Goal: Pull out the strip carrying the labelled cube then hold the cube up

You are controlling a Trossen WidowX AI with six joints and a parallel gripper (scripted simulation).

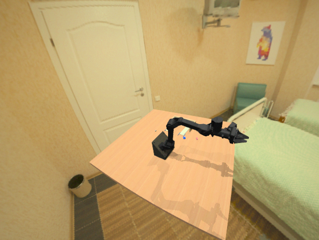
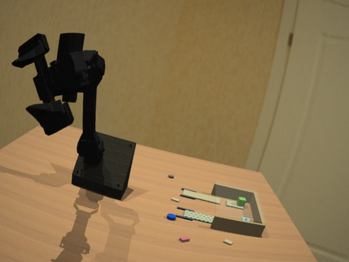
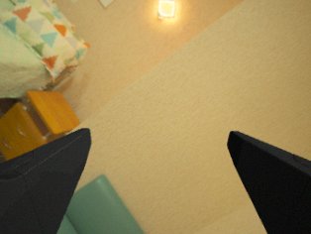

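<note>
1. The small pink block [image 2: 184,239] lay nearer than the flat blue disc [image 2: 170,216] in the exterior view. The disc was just beside the outer end of the teal dotted strip [image 2: 198,216], so a loose approach could have knocked it onto the strip.
2. That strip ran into the tan walled tray [image 2: 238,226], where the pale blue labelled cube [image 2: 245,218] sat close behind the front wall. A fast pull might have tipped the cube off.
3. Beyond it, the cream striped strip [image 2: 200,196] showed a gap before the piece bearing the green cube [image 2: 241,201]. Choosing this strip would have been the wrong pull.
4. The black gripper [image 2: 21,85] hung high, well apart from both strips, with its jaws wide and nothing between them.
5. Only the exterior view showed the strips clearly. The top view hid them behind the arm, and the wrist view showed only walls and furniture.
</note>
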